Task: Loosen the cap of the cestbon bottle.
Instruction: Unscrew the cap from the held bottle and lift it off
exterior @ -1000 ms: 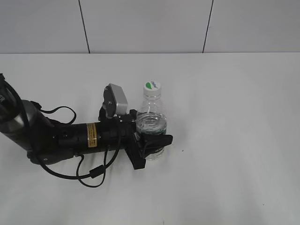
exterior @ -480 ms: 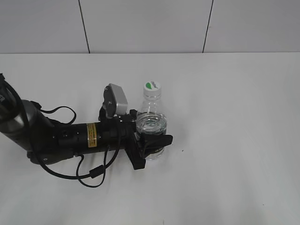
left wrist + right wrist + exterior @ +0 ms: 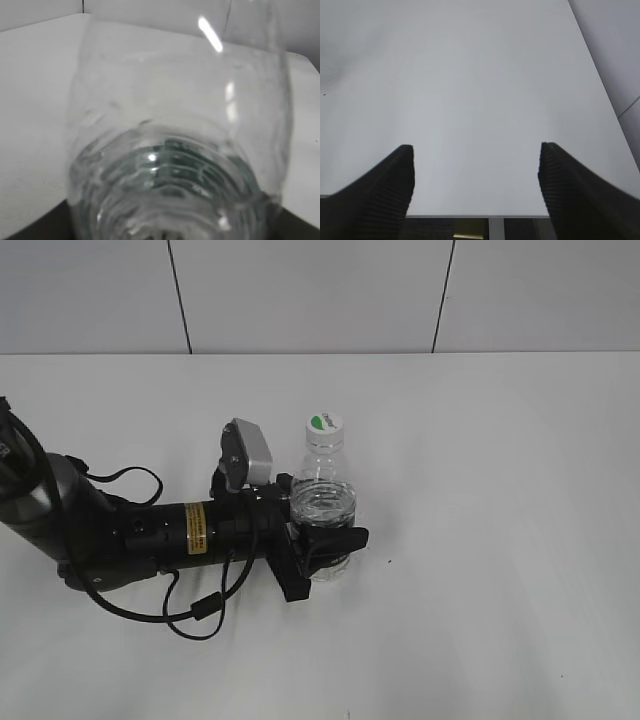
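Change: none since a second ago, left gripper still clamped, no twisting begun.
Bottle: small clear plastic cestbon bottle upright mid-worktop, pinched low between left jaws.
Cap: round white screw cap at 12 o'clock above jaws, untouched.
Right gripper: jaws spread wide, well away, needed next.
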{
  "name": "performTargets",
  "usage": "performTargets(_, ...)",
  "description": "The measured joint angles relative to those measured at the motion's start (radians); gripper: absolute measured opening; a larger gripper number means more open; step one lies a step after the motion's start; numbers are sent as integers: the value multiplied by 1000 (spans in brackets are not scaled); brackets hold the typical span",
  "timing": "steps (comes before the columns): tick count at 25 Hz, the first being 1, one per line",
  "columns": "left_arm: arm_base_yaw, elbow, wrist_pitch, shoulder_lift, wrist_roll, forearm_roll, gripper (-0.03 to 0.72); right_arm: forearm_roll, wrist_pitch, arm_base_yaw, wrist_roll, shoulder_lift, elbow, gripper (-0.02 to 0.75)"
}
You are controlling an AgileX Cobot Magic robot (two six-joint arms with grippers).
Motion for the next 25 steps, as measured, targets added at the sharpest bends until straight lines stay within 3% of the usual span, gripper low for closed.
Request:
performTargets(11,0,0,0,0,0,0,403,11,1,0,0,378,-227,624)
performTargets(20,0,0,0,0,0,0,402,151,-4,0,1,791,-427,637)
performTargets(25,-1,0,-2,0,0,-1,402,168,-7,0,1,1067,-528,624)
